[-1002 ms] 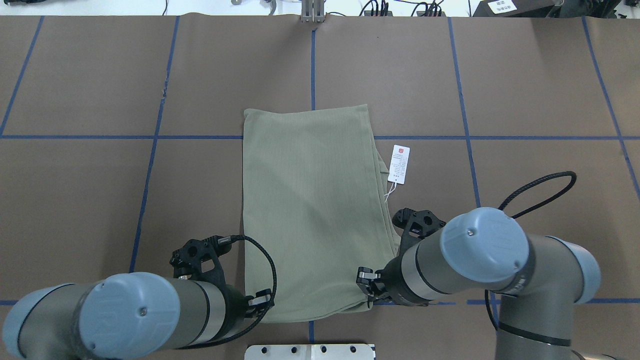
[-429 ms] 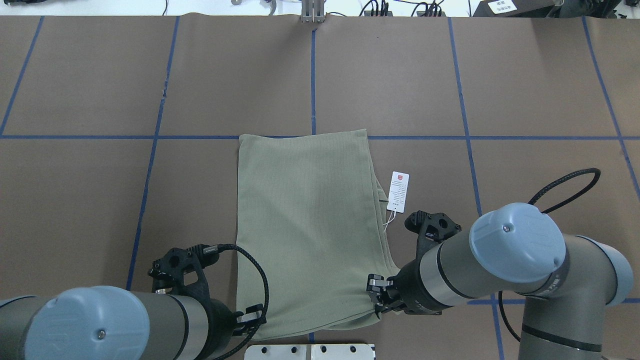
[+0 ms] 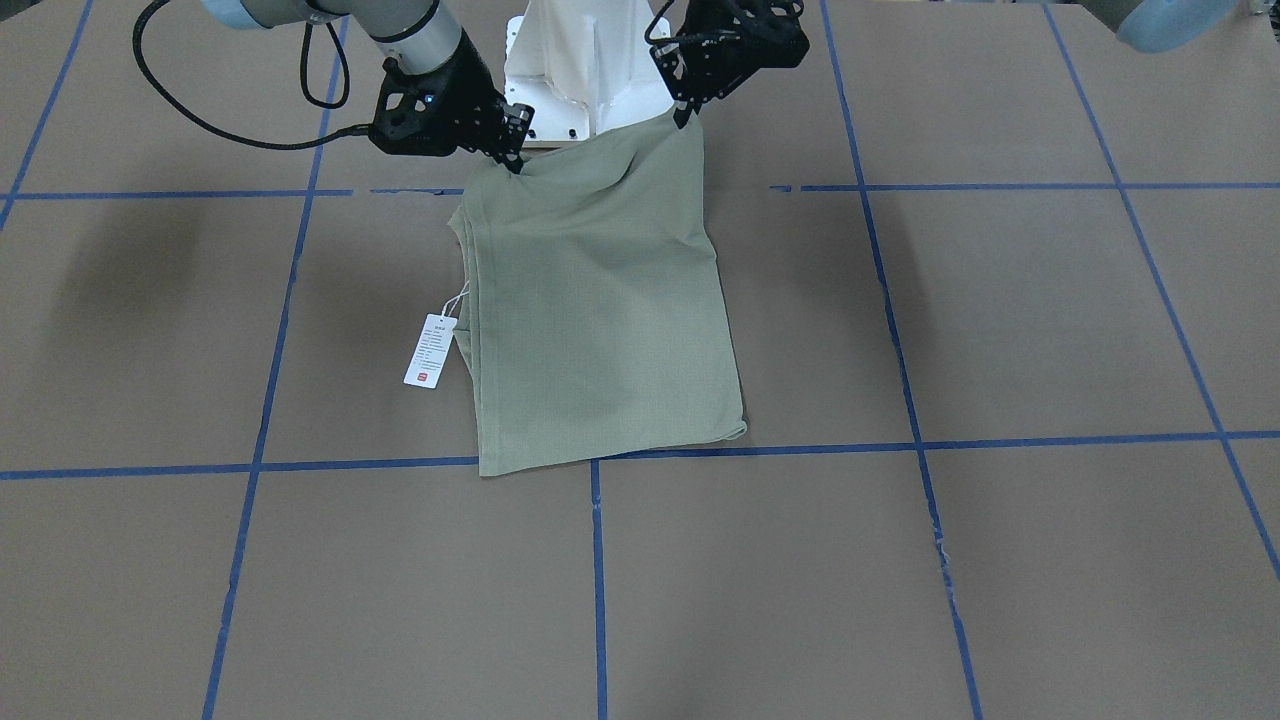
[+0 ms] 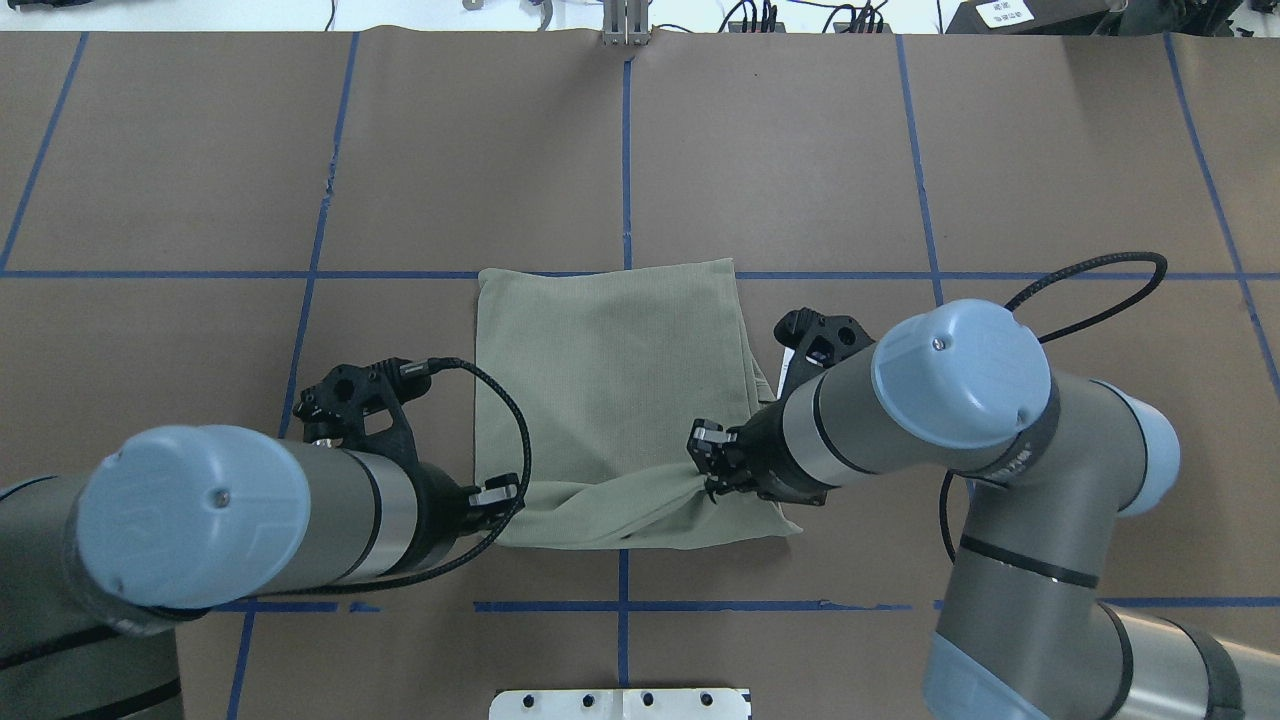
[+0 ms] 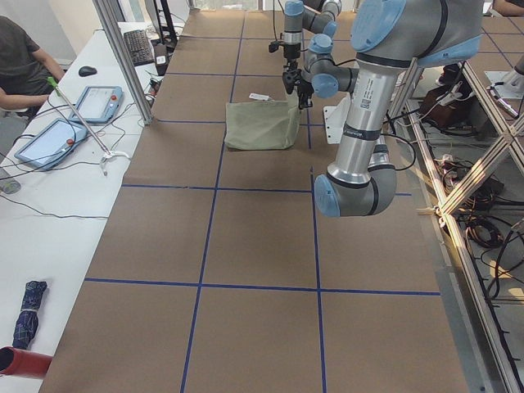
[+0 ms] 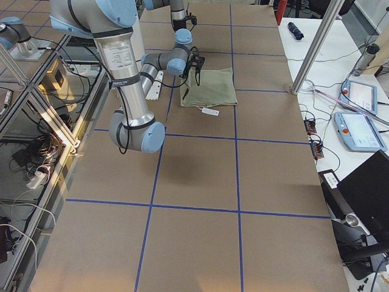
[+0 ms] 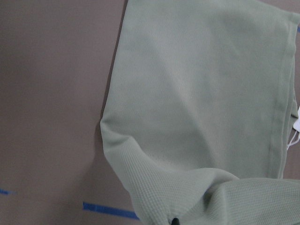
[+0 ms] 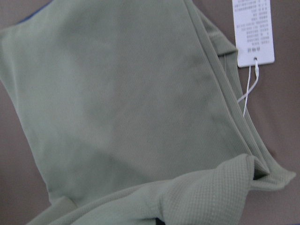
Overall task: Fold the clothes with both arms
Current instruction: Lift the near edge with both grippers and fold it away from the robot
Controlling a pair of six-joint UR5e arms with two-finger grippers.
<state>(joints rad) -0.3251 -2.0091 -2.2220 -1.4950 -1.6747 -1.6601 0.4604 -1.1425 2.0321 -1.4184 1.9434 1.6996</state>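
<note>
Brown paper crossed by blue tape lines [image 4: 625,150] covers the table [image 4: 800,150]. Nearest to the robot, the white base plate [image 4: 620,703] shows at the table's edge. A little further out, both grippers are closed on the near edge of the green shirt [image 4: 610,370]. The left gripper [image 4: 497,497] pinches the corner on the robot's left, and the right gripper [image 4: 708,462] pinches the corner on its right. Between them the held edge is raised off the table and sags in a twisted band, with a fold of cloth lying under it. Beyond this band the rest of the shirt lies flat on the paper, folded to a narrow rectangle, and its far edge rests just along a blue cross line. The white hang tag [image 3: 430,350] lies on the paper just beside the shirt's edge on the robot's right, joined to it by a thin string. At the far end of the table, black cables [image 4: 800,15] lie on a white surface.
</note>
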